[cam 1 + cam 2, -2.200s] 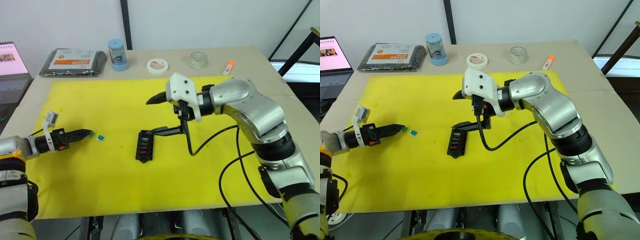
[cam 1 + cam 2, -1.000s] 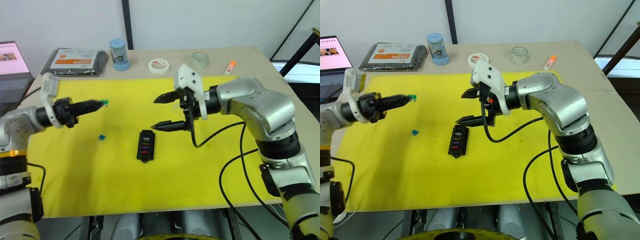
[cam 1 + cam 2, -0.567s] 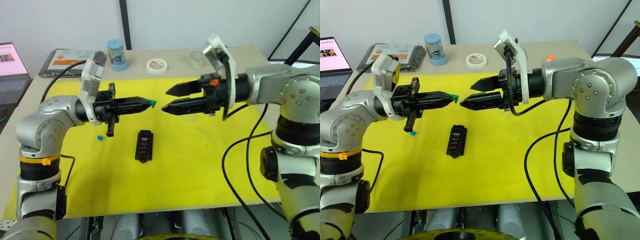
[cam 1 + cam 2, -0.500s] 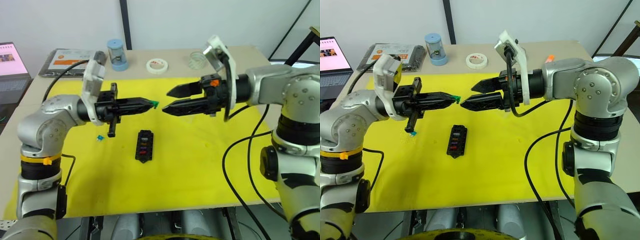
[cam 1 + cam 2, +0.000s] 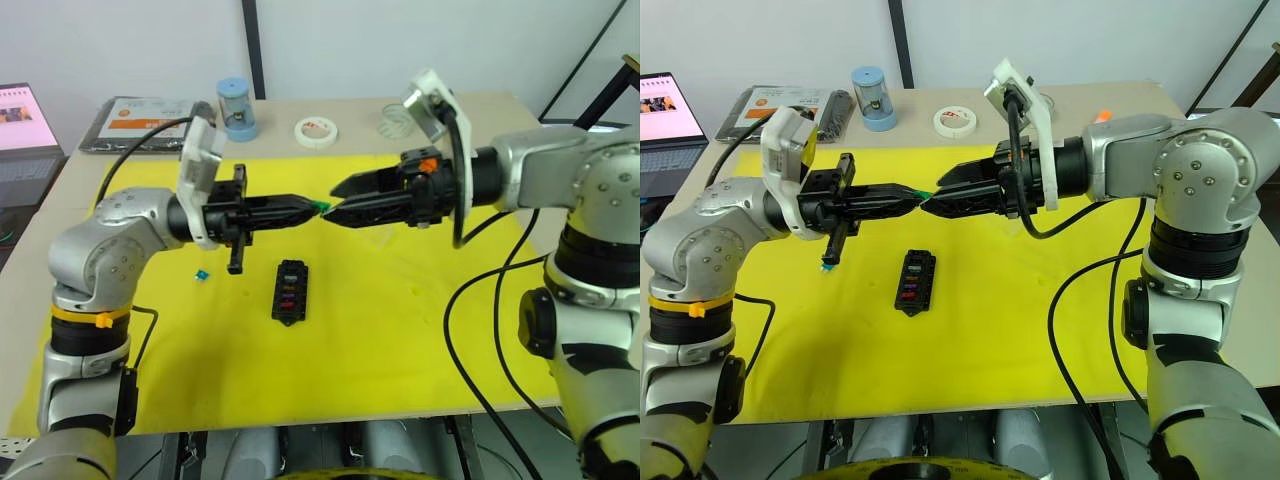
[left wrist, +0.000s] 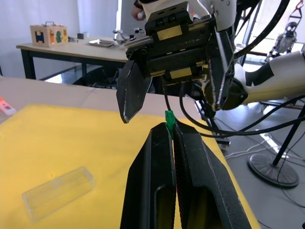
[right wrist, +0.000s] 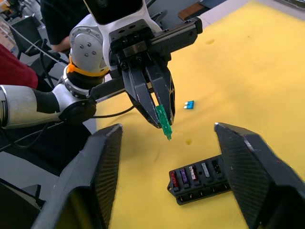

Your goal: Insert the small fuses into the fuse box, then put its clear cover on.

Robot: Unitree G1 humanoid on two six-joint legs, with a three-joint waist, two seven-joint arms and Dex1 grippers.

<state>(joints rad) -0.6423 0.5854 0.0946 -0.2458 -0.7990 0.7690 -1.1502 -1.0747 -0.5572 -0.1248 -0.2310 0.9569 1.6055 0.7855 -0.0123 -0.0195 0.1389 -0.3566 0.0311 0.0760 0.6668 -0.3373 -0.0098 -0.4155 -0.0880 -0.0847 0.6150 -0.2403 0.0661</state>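
Handover geometry above the yellow mat: the left gripper, clenched on a green fuse, points toward the robot's right, its closed fingers level and the fuse projecting past their tips along the same line; the right gripper faces it tip to tip with its two fingers spread, one on the far side and one on the near side of that line, so that the fuse lies just at the mouth of the gap and touches neither finger, as the right wrist view confirms; both arms meet near the middle of the table, above and slightly behind the fuse box; the box rests flat on the mat, long axis running away from the robot, with red and purple fuses seated and further slots vacant; a teal fuse lies loose on the mat to the robot's left of the box; the clear cover lies on the mat, apart from the box. Judged step: transfer of the green fuse from left to right, requiring the right fingers to close squarely across the fuse body before the left ones release.
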